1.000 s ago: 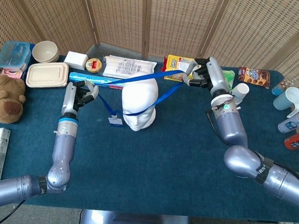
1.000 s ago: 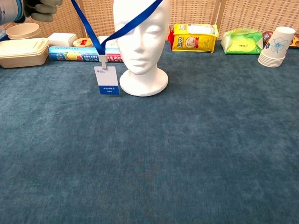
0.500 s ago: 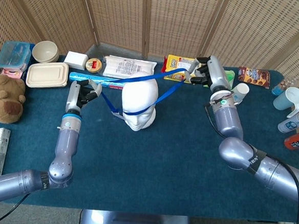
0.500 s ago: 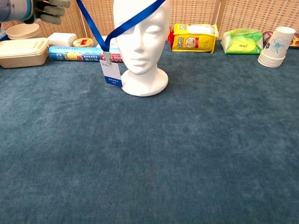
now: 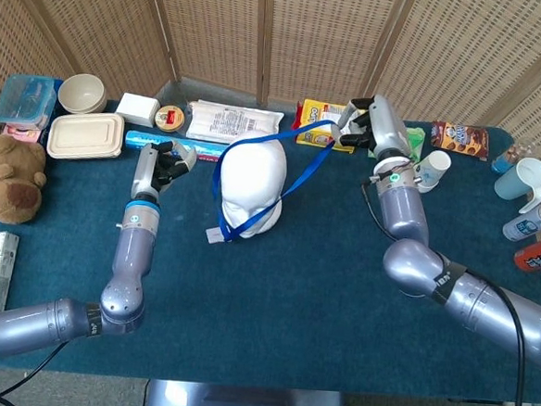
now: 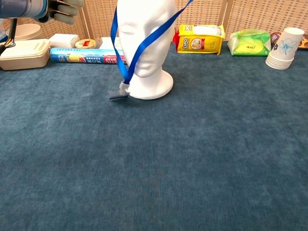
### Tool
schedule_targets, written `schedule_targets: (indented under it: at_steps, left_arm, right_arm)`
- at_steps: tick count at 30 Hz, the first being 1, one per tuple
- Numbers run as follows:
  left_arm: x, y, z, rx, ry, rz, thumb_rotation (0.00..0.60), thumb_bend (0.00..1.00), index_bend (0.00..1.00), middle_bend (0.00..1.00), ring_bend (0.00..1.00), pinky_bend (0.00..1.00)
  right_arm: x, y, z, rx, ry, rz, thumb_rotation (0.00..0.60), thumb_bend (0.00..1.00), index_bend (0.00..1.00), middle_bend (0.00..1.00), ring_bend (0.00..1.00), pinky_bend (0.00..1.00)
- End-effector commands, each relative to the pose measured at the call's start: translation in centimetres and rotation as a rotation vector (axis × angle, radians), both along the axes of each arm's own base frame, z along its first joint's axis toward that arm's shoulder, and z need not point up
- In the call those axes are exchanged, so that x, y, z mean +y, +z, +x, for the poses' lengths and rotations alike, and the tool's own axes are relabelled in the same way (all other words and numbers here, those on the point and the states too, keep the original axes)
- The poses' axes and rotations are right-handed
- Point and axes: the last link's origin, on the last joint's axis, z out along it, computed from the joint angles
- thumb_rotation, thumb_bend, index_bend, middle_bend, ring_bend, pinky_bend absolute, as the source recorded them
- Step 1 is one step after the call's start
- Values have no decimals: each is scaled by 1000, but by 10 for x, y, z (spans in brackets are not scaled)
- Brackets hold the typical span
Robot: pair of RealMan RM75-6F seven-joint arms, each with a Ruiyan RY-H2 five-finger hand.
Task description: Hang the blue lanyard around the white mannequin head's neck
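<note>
Right hand (image 5: 361,128) pinches lanyard (image 5: 303,168) — seemingly — head view only.

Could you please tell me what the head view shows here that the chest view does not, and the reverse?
Only the head view shows the right hand pinching the blue lanyard, both arms, and the teddy bear at the table's left edge. Only the chest view shows the mannequin head's face and the strap crossing it diagonally. Both show the left hand, holding nothing, and the badge near the base.
</note>
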Motion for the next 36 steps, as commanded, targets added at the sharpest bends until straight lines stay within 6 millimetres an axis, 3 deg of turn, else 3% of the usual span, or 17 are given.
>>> schedule_targets:
  at_steps: [1, 4, 6, 8, 10, 12, 16, 19, 25, 31, 36]
  left_arm:
    - [0, -1, 1, 3, -9, 4, 475, 367, 686, 1000, 1000, 1000]
    - [-2, -1, 1, 3, -24, 13, 466, 327, 680, 970, 950, 994]
    - [-3, -1, 0, 11, -34, 26, 436, 290, 643, 865, 793, 934]
    - [-5, 0, -1, 35, -57, 41, 415, 260, 566, 728, 620, 775]
    - [-7, 0, -3, 79, -85, 64, 409, 223, 439, 529, 386, 511]
    - [-9, 0, -4, 90, -99, 76, 404, 190, 356, 377, 219, 325]
    - [-11, 4, -6, 126, -120, 108, 362, 154, 267, 225, 56, 144]
    - [-12, 5, -10, 170, -138, 136, 333, 146, 222, 170, 12, 96]
    - [-16, 9, -17, 193, -151, 144, 323, 144, 207, 155, 3, 86]
    - [-25, 21, -34, 294, -173, 162, 324, 150, 207, 157, 4, 86]
    - [-43, 37, -60, 448, -194, 140, 321, 179, 207, 156, 4, 85]
  right_arm:
    - [-3, -3, 5, 18, 20, 11, 600, 435, 664, 903, 999, 1000]
    - [-7, -5, 6, 35, 37, 22, 600, 432, 602, 833, 982, 1000]
    - [-5, -9, 6, 44, 51, 44, 600, 431, 537, 763, 910, 977]
    - [-4, -11, 7, 46, 66, 65, 596, 423, 474, 666, 794, 894]
    - [-3, -15, 8, 47, 80, 90, 547, 402, 399, 535, 632, 757]
    - [-3, -16, 9, 39, 89, 105, 494, 386, 351, 447, 516, 640]
    - [-2, -20, 14, 17, 113, 139, 448, 349, 280, 338, 359, 444]
    - [-1, -21, 15, 8, 126, 144, 437, 333, 257, 299, 312, 398]
    - [3, -18, 15, -4, 142, 142, 418, 322, 229, 261, 256, 339]
    - [15, -11, 8, -43, 166, 107, 419, 320, 227, 259, 256, 334]
    - [34, -7, -8, -61, 199, 41, 415, 320, 229, 265, 256, 333]
